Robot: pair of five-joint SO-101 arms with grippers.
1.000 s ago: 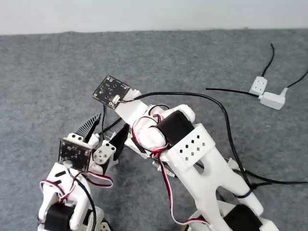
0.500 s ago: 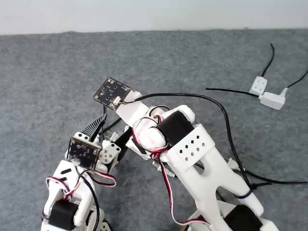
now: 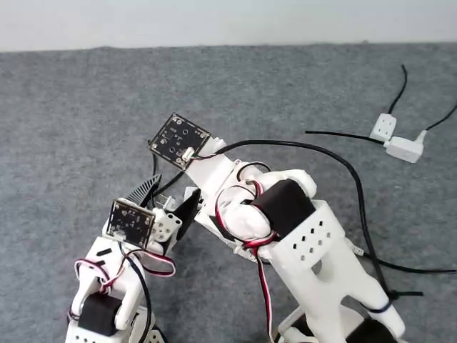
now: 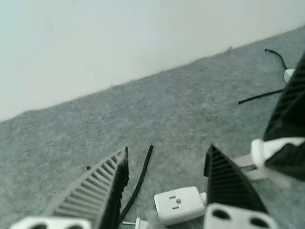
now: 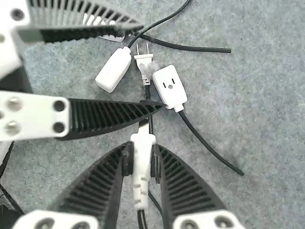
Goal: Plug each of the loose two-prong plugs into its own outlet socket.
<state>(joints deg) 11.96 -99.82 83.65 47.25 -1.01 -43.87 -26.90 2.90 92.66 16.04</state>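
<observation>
High view overhead, down on table (image 3: 71, 107). Left wrist low, toward wall (image 4: 119, 38); right wrist downward; both share socket (image 4: 178, 204).

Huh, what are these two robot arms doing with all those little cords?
They are working on plugging plugs into sockets. The right gripper is shut on a white plug, holding it above the grey carpet. The left gripper hangs open over a white outlet socket that lies on the carpet. A loose two-prong plug lies right beside that socket, not yet pushed in.
</observation>
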